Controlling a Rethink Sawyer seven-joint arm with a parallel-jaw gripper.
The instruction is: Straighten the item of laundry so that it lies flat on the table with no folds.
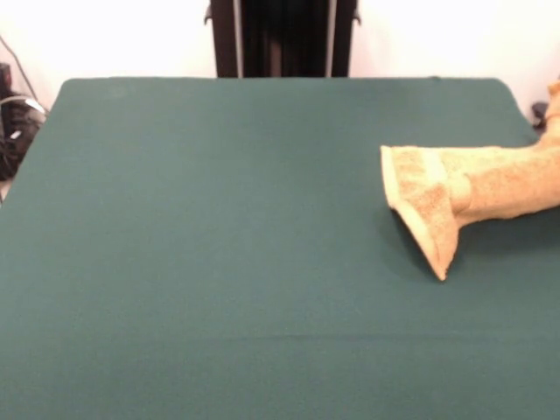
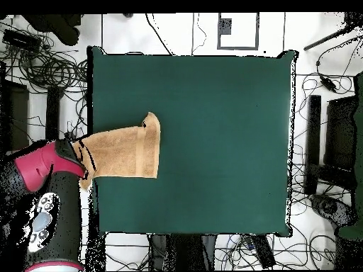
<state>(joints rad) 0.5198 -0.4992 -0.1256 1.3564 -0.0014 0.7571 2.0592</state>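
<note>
- Terry-cloth towel (image 1: 464, 197), orange-tan and looped, lies at the table (image 1: 219, 245) edge on the right of the front view; one end runs off that side of the picture and seems to rise there
- Overhead, the towel (image 2: 124, 152) sits at the left edge of the green cloth, its free end spread on the table, its other end bunched toward the red and black arm (image 2: 49, 191)
- Paler woven band crosses the free end; one corner is turned up or folded over, so the cloth is not yet flat
- Arm covers the bunched end overhead; the gripper is closed on it, holding that end up off the table
- Handling, as a judgement: light, limp, no stiffness; it will drape and drag, and the loops should grip the table cloth rather than slide freely
- Best hold is likely a corner or the hem at the band, where the weave is firmer; pulling from the bunched middle would probably only make new creases
- Task looks early: much of the towel is gathered and near the edge
</note>
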